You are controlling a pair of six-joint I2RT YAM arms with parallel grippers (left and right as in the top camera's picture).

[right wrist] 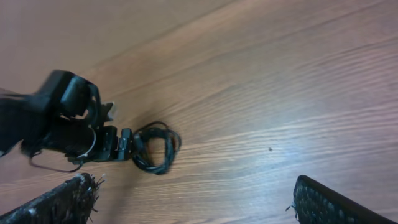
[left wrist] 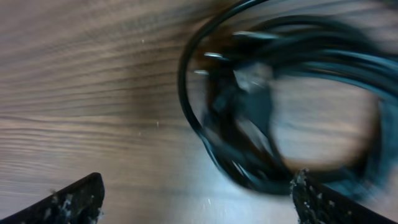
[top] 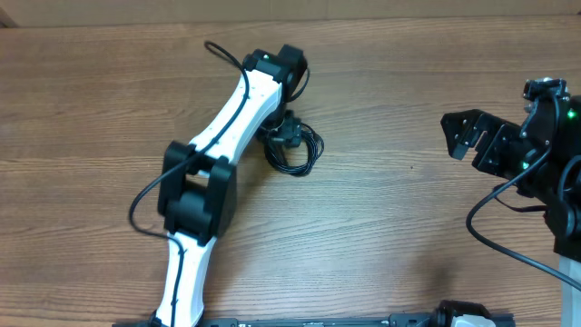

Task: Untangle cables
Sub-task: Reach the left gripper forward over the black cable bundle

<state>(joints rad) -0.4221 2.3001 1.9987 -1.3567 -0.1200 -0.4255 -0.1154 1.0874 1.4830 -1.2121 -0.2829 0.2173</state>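
Cables (top: 297, 151): one small black coil lying flat near the middle of the bench (top: 408, 236), slightly toward the far edge. Loops are bundled together, and metal-tipped plug ends show inside the ring in the left wrist view, which is blurred.

Left fingers (top: 289, 129): directly over the coil's far-left part, with the arm reaching in from the near edge. In the wrist view both tips are spread wide, one at each lower corner. The right-hand tip overlaps the coil's lower rim; I cannot tell whether it touches. Nothing is pinched.

Right fingers (top: 461, 134): near the right edge of the bench, well apart from the coil, spread wide with nothing between them.
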